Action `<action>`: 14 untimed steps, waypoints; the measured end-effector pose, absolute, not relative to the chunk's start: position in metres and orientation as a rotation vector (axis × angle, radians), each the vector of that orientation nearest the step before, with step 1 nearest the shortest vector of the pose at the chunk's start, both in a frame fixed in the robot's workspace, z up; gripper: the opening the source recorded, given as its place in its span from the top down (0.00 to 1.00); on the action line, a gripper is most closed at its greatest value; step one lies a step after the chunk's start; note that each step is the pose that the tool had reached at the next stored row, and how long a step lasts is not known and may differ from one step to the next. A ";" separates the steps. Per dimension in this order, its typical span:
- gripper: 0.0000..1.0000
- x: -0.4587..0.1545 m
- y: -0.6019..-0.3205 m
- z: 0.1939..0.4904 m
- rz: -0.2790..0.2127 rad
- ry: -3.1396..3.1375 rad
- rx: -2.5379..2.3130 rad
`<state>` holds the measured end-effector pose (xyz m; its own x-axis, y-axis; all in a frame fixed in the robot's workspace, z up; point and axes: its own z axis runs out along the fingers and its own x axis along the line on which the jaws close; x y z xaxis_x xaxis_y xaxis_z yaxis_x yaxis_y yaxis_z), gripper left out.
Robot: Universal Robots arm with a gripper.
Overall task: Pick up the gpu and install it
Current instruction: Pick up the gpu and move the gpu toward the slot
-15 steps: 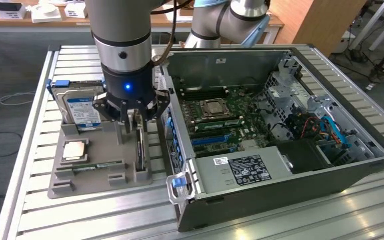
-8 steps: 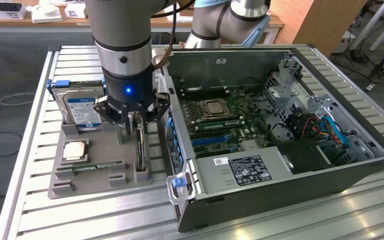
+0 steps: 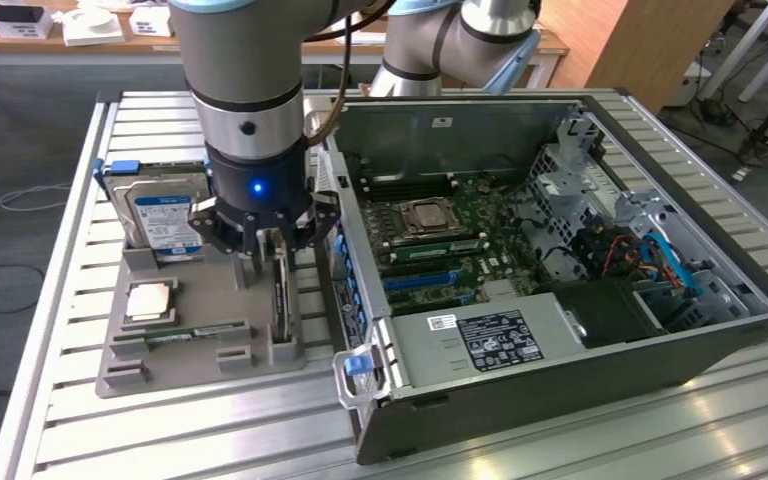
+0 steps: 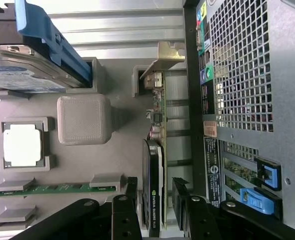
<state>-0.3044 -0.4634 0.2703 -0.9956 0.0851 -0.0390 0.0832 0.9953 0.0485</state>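
The gpu [image 4: 155,150] stands on its long edge in a slot of the grey holder [image 4: 117,150], at the holder's edge nearest the computer case [image 4: 237,75]. Its near end lies between the two black fingers [image 4: 129,210] of the gripper [image 4: 154,182]. The jaws are spread and straddle the card, one finger on the black shroud side and one on the board side. A slim gap shows on each side, so nothing is grasped.

The wrist view gives the card's detail. It shows a black shroud with an NVIDIA label, small components along the board, and the silver bracket at the far end, seated in a notch of the holder. It also shows the perforated rear panel of the case just beside the card.

In the exterior view the gpu [image 3: 281,310] is a thin dark slab under the gripper [image 3: 271,262]. This view looks into the open case [image 3: 558,380], with its motherboard and processor socket.

On the holder [image 3: 157,365] a hard drive [image 3: 164,220] with a blue label stands at the back. A square CPU [image 3: 152,298] and a narrow RAM stick [image 3: 197,332] lie nearer the front. The holder and the case rest on a slatted metal table [image 3: 157,430].

The arm's last link [image 3: 244,90] hangs vertically over the holder and points straight down, with a blue light glowing on the gripper body.
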 end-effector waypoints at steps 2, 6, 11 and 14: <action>0.58 -0.304 -0.463 0.269 0.072 3.097 0.131; 0.58 -0.304 -0.464 0.267 0.073 3.097 0.131; 0.58 -0.304 -0.464 0.262 0.073 3.097 0.131; 0.58 -0.304 -0.465 0.259 0.073 3.096 0.131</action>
